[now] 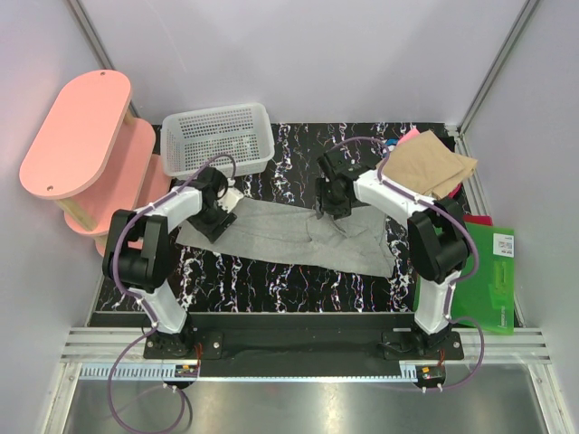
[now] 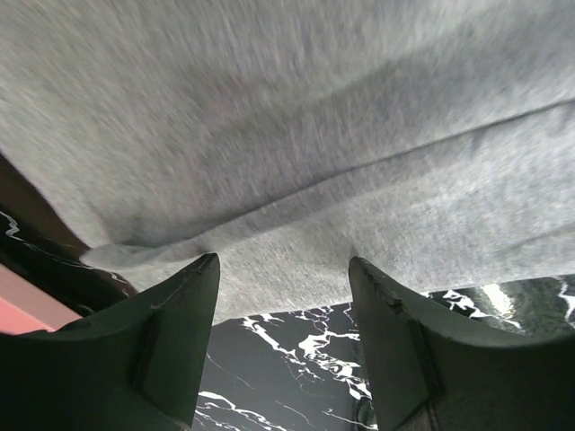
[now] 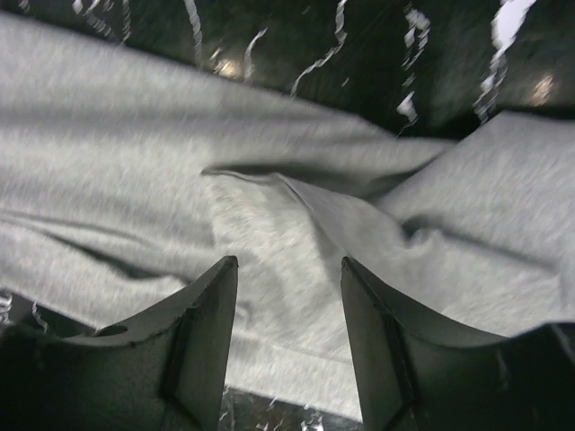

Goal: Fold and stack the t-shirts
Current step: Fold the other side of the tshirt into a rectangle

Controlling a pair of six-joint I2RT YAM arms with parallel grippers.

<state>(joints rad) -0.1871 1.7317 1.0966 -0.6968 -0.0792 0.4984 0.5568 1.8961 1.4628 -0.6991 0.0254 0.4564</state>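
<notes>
A light grey t-shirt (image 1: 298,237) lies spread and partly folded across the middle of the black marbled table (image 1: 271,280). My left gripper (image 1: 215,221) is open over its left edge; in the left wrist view its fingers (image 2: 184,314) straddle the hem of the grey cloth (image 2: 296,144). My right gripper (image 1: 333,215) is open over the shirt's upper middle; in the right wrist view the grey cloth (image 3: 269,224) lies creased between the open fingers (image 3: 202,314). A tan folded t-shirt (image 1: 432,165) lies at the back right, with pink and blue cloth (image 1: 404,137) showing beneath it.
A white mesh basket (image 1: 217,137) stands at the back left. A pink three-tier stand (image 1: 86,149) is left of the table. A flat green board (image 1: 493,276) lies at the right edge.
</notes>
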